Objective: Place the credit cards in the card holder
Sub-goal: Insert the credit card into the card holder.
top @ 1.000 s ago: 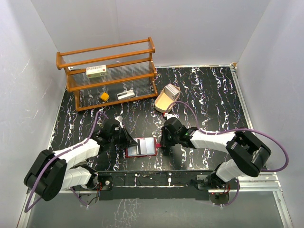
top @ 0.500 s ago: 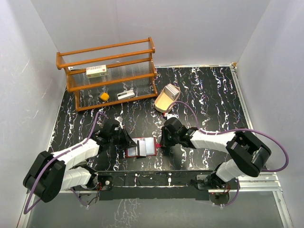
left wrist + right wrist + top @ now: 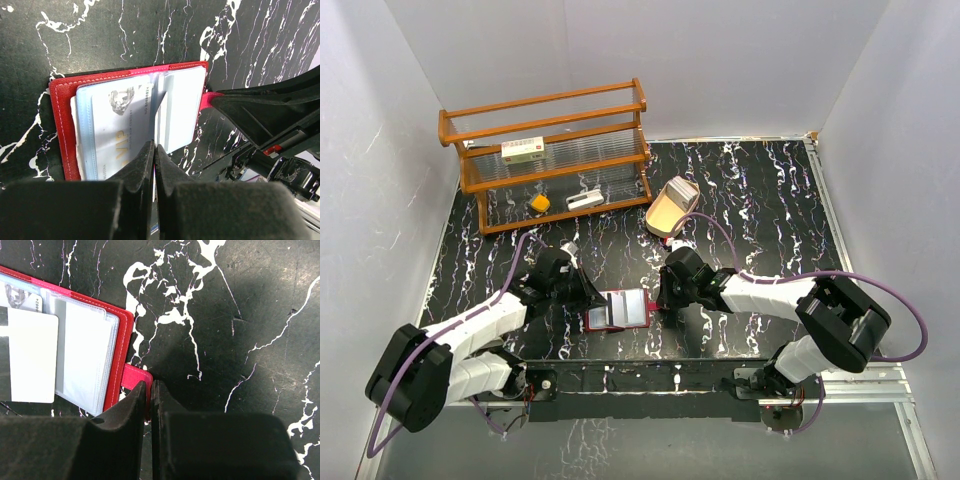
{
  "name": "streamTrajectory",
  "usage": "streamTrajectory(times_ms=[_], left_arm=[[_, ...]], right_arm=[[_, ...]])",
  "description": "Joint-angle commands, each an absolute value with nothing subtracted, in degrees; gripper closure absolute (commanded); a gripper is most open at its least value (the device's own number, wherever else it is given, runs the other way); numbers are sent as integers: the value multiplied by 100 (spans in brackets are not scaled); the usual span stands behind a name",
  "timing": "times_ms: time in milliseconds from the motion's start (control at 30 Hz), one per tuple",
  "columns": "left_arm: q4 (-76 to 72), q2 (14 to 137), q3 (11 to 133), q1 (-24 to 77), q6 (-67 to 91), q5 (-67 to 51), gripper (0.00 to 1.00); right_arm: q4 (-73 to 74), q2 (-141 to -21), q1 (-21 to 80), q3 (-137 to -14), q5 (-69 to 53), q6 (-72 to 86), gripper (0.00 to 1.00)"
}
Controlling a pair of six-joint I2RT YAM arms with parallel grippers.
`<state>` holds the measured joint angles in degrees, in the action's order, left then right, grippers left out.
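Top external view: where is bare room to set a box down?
Free: the right side of the table, between the tray and the right wall. Crowded: around the card holder and by the rack.

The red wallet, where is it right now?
In the top view the red wallet lies open on the black table near the front edge, between the left gripper holding a card and the right gripper, which pinches its tab.

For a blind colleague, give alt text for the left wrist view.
The left gripper pinches a pale card over an open red wallet on a black marbled table; the right gripper holds the wallet's tab.
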<state>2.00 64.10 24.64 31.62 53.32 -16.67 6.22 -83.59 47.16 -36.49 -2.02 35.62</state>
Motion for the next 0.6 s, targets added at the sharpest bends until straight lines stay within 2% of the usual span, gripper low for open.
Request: streamTrajectory(times_ms=[0,567], left_arm=[[394,6382,2641,3146,5276,-1593,100],[419,6408,2675,3089,5166,-1535,100]], right_arm=[[594,-8355,4746,-3698,-57,3507,97],[532,-8376,4746,-3695,-116,3498,98]])
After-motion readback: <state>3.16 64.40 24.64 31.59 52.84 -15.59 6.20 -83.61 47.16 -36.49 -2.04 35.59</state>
